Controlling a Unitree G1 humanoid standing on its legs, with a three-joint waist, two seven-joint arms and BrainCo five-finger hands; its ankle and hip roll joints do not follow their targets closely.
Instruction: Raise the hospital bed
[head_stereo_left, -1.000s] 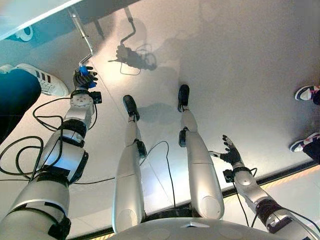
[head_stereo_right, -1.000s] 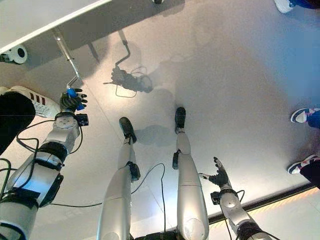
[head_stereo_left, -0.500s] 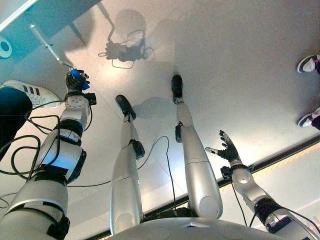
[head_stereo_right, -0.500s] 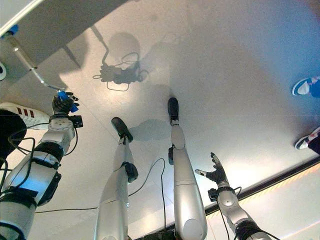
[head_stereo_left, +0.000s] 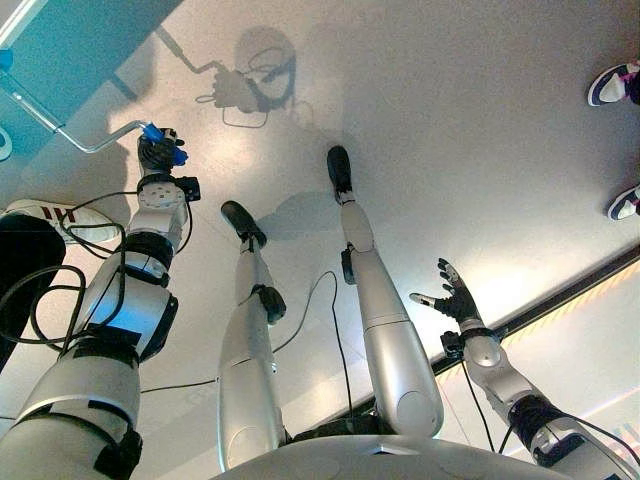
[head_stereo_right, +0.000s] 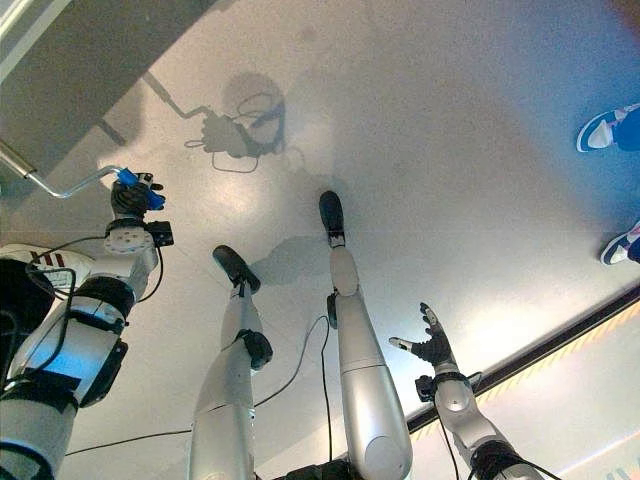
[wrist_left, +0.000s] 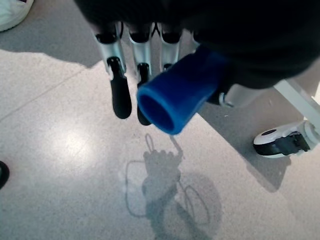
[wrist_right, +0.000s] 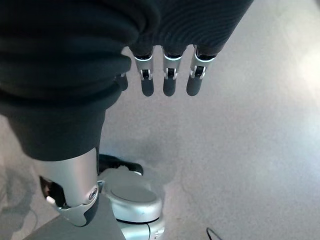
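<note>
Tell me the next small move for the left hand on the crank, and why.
Probably keep turning the crank another part-turn. The left hand is curled round the blue grip at the end of the bent metal rod running up to the bed, so the hold looks secure. The right hand hangs open, away from it.

Your robot's left hand and right hand have silver fingers with dark tips; its arms are shiny grey with black bands.
</note>
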